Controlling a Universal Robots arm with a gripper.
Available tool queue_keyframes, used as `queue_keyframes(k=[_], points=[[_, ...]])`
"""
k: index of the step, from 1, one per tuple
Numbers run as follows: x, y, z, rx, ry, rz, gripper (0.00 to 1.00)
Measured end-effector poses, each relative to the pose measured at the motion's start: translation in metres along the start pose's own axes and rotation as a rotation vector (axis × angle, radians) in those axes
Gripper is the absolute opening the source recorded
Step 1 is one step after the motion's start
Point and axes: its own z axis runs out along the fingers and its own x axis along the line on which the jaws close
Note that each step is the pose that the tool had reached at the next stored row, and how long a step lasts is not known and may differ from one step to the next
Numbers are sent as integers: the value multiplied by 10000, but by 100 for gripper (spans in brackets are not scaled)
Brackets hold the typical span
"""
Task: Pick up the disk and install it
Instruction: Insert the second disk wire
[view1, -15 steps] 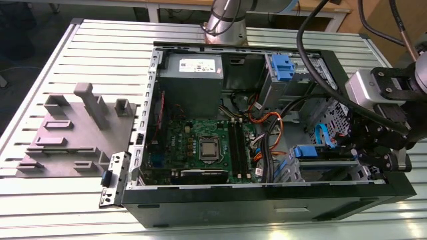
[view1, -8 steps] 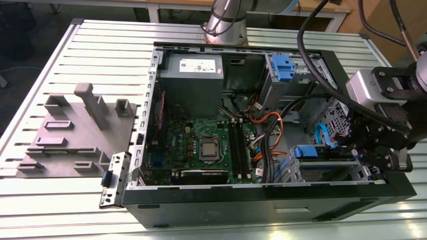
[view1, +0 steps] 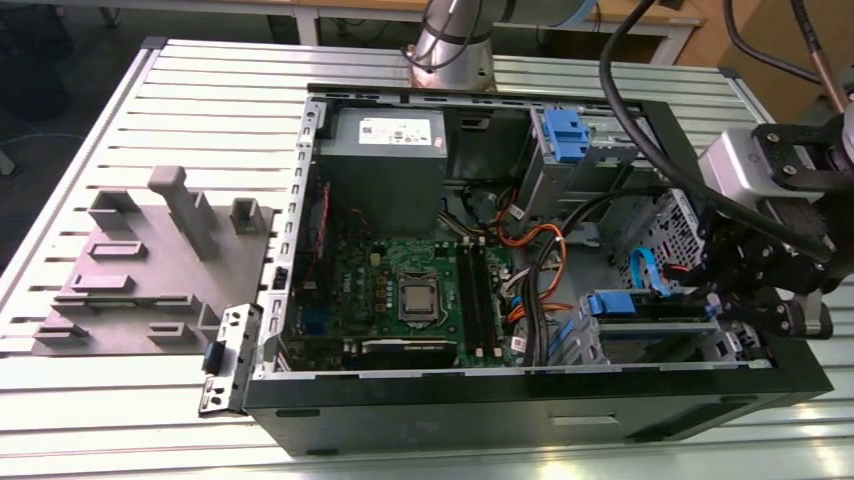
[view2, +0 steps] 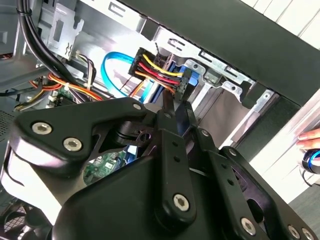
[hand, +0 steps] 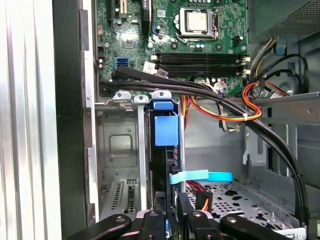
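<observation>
Here, reaching into the open computer case (view1: 534, 405) at the exterior view's right, gripper (hand: 172, 202) with fingers (view2: 170, 107) pressed onto the disk (hand: 165, 150), seated on edge in the metal drive cage (hand: 117, 145). Tight room between cage wall and bundled cables (hand: 210, 97). Beside it a light-blue data cable (hand: 200, 176); farther off, the motherboard (view1: 400, 290).

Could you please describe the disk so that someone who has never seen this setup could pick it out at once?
Start with the open black computer case on the slatted metal table and go to its corner on the exterior view's right, where the robot's tool hangs. There the disk stands on edge in the drive cage, in a blue carrier. A second blue piece sits higher, beside the grey power supply, far from the tool.
</observation>
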Motion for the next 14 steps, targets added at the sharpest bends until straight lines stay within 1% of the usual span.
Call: queue_keyframes(k=[5, 8, 12, 14], points=[[-7, 0, -49, -3, -64, 1, 24], [-11, 0, -74, -5, -91, 2, 24], [-24, 0, -89, -5, -103, 2, 24], [-48, -1, -86, -6, -103, 1, 24]])
